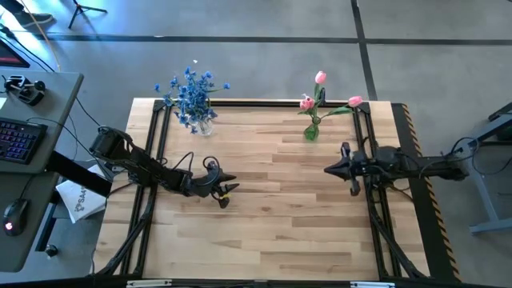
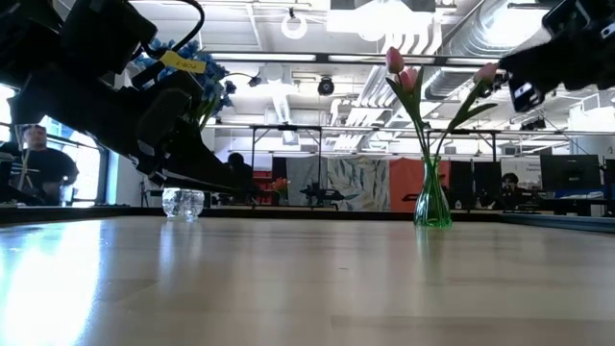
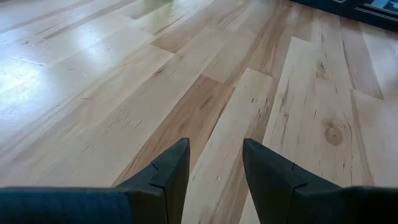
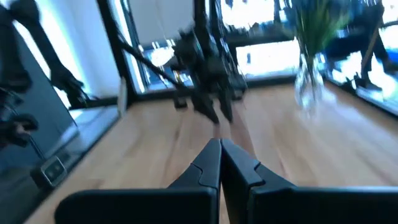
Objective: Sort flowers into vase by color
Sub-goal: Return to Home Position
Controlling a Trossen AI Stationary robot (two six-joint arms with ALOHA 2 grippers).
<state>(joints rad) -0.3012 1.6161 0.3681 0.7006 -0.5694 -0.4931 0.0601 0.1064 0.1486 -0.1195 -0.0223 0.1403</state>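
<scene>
Two vases sat sorted: blue flowers [image 1: 192,90] in clear vase [image 1: 204,124] at table [image 1: 272,216] far-left corner, pink tulips [image 1: 320,96] in green vase [image 1: 311,132] far-right. Left gripper [image 1: 232,182] gaped empty, right gripper [image 1: 326,170] pinched shut on nothing; a careless retract might clip the tulips.

Showing smooth, faintly glossy pale wood on the table [image 1: 264,200]. Looking clear and glassy at the transparent vase [image 2: 183,203], glossy green at the green vase [image 2: 432,207]. Appearing matt dark plastic on the left gripper [image 3: 215,149].
</scene>
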